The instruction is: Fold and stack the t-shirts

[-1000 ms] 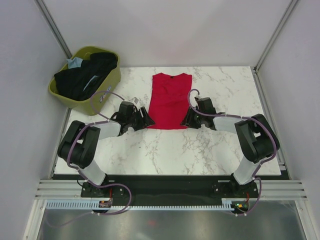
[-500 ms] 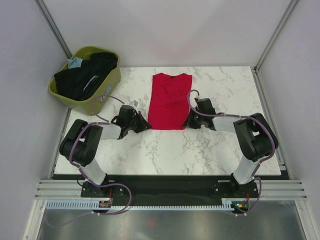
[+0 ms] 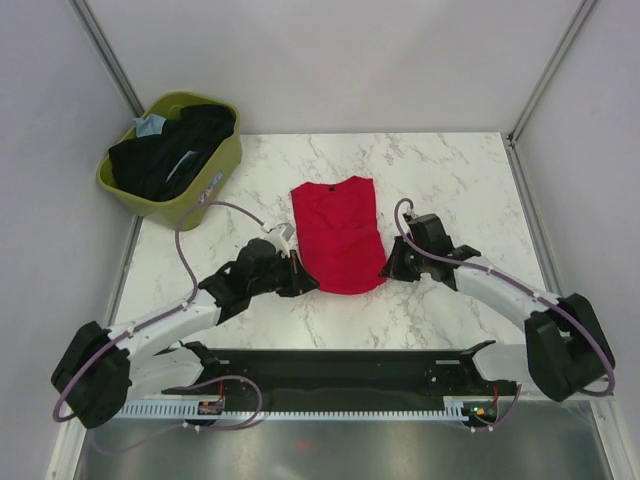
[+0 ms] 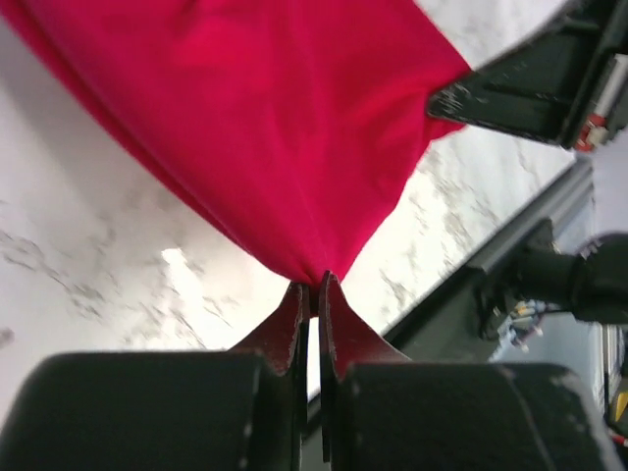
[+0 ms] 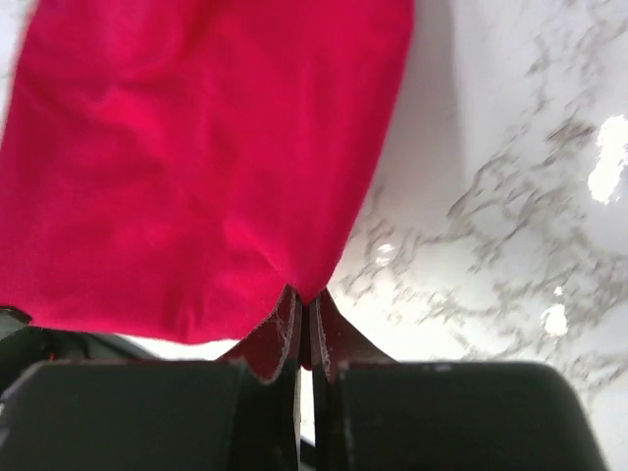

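left hand [image 4: 316,287], right hand [image 5: 302,300], pinching red t-shirt [image 3: 338,232]

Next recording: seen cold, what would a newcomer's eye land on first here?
The bright red t-shirt lies mid-table on the white marble table. Its two near corners are pinched by the left claw and the right claw, both shut on the cloth. After that, the olive-green basket at the far left corner draws the eye, heaped with black shirts and a light blue scrap.
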You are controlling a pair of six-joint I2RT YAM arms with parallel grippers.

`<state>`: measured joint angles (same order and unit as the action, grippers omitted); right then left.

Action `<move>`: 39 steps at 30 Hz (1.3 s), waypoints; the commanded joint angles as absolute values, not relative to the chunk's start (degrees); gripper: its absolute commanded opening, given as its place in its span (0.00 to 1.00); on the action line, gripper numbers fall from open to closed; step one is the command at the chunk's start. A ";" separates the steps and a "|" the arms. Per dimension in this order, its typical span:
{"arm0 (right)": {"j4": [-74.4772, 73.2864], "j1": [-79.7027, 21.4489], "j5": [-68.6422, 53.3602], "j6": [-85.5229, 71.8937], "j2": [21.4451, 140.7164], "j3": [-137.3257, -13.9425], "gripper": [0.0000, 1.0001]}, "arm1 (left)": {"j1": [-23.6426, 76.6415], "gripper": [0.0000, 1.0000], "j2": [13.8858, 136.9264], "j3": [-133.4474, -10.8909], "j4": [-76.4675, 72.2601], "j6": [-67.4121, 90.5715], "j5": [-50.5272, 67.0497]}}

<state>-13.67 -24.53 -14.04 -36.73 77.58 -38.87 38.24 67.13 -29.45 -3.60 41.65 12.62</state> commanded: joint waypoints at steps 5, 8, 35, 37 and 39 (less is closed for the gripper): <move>-24.85 -26.89 -12.40 -39.37 64.26 -42.25 0.00 | 41.84 0.02 54.50 -39.96 17.82 42.55 4.84; -27.41 -26.90 -11.17 -38.67 63.02 -47.61 0.00 | 41.84 0.02 55.45 -43.76 20.56 40.17 4.22; -29.79 -21.71 -9.40 -29.36 96.41 -81.90 0.00 | 21.55 0.02 80.75 -66.61 22.15 30.41 11.60; -29.88 -21.01 -10.28 -29.36 99.66 -83.58 0.00 | 20.48 0.02 83.05 -68.11 22.15 30.06 12.39; -30.15 -20.48 -11.25 -29.36 103.42 -86.91 0.00 | 18.73 0.02 87.35 -70.83 22.15 29.71 13.79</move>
